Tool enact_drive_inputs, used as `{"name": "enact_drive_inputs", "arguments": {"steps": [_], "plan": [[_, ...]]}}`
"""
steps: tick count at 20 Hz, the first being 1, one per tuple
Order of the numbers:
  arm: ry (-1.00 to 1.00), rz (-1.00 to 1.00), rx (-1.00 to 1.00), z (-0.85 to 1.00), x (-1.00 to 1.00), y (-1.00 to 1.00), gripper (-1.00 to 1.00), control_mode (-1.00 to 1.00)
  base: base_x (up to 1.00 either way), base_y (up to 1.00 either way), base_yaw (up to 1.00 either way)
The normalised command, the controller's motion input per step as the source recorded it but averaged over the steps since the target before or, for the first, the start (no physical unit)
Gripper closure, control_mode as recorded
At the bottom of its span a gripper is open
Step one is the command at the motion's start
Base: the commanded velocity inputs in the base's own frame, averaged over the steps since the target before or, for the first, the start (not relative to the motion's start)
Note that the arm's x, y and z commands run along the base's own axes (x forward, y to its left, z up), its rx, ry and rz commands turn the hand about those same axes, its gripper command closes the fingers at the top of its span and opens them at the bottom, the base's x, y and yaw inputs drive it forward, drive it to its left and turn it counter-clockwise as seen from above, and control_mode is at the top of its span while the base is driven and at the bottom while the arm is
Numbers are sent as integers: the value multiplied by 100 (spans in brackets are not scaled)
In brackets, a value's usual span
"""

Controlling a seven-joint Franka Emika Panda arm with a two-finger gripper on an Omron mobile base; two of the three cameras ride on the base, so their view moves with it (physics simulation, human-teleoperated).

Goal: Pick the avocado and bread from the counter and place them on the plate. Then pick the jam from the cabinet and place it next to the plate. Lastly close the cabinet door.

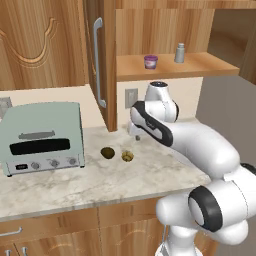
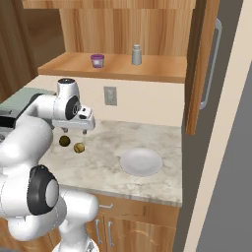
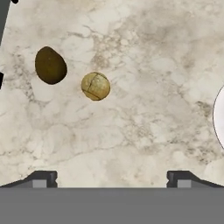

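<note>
Hovering over the counter (image 1: 75,187), the gripper (image 1: 134,136) is empty; avocado (image 1: 107,152) and bread (image 1: 127,156) lie side by side, apart. Right base: plate (image 2: 141,162) bare, jam (image 2: 97,60) on cabinet (image 2: 123,66) shelf, door (image 2: 199,64) open. Hand view: jaws wide, avocado (image 3: 50,65) beside bread (image 3: 96,86).

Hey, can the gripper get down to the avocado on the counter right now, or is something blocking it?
Probably yes. The gripper hangs open above the counter, and the avocado lies bare, apart from the bread, with nothing over it.
</note>
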Motion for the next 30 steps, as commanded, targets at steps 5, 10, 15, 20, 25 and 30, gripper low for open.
{"name": "enact_drive_inputs", "arguments": {"steps": [5, 10, 15, 20, 25, 30], "plan": [[5, 0, 0, -29, 31, 16, -100, -100, 0, 0, 0], [5, 0, 0, -31, 30, 12, -100, -100, 0, 0, 0], [5, 0, 0, -33, 27, 12, -100, -100, 0, 0, 0], [4, 0, 0, -32, 28, 13, -100, -100, 0, 0, 0], [3, 0, 0, -32, 25, 11, -100, -100, 0, 0, 0], [7, 0, 0, -31, 24, 14, -100, -100, 0, 0, 0]]}}
